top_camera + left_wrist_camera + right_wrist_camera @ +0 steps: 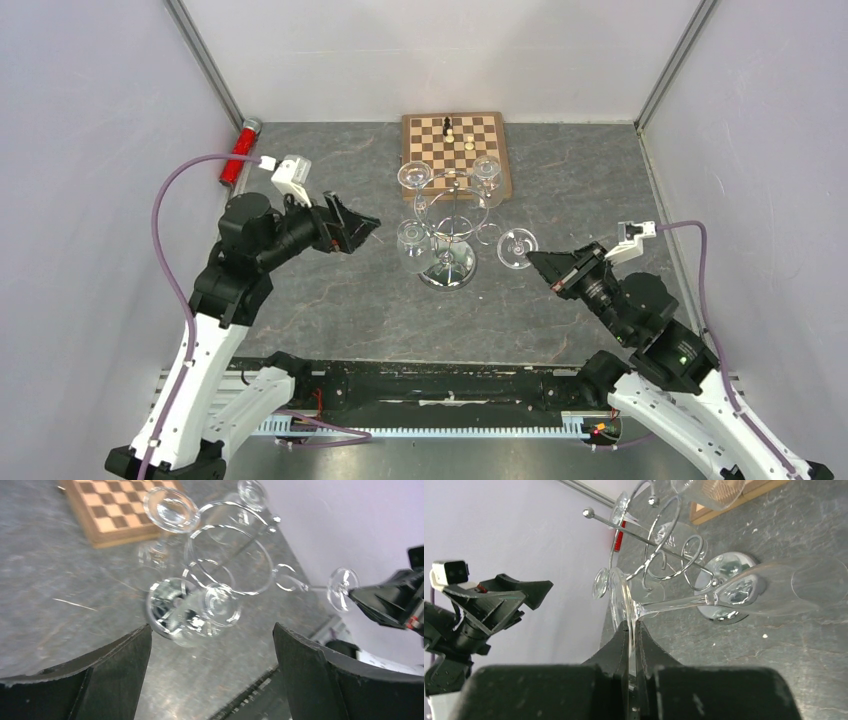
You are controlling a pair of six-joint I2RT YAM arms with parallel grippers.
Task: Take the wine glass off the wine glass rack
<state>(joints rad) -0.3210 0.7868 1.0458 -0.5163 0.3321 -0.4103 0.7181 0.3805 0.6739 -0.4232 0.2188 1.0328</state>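
Observation:
The chrome wine glass rack [452,205] stands mid-table on its round mirrored base [447,268]. Three wine glasses hang upside down from it: back left [413,177], back right [486,168] and front left [411,238]. My right gripper [532,258] is shut on the round foot of another wine glass [516,247], just right of an empty loop arm [487,235]. In the right wrist view the pads [624,635] pinch the foot's rim [618,592], and the stem and bowl [784,587] point down toward the table. My left gripper [365,228] is open and empty, left of the rack [225,565].
A wooden chessboard [455,140] with a few pieces lies behind the rack. A red cylinder [238,152] lies at the back left by the wall. Pale walls close in the table on the left, back and right.

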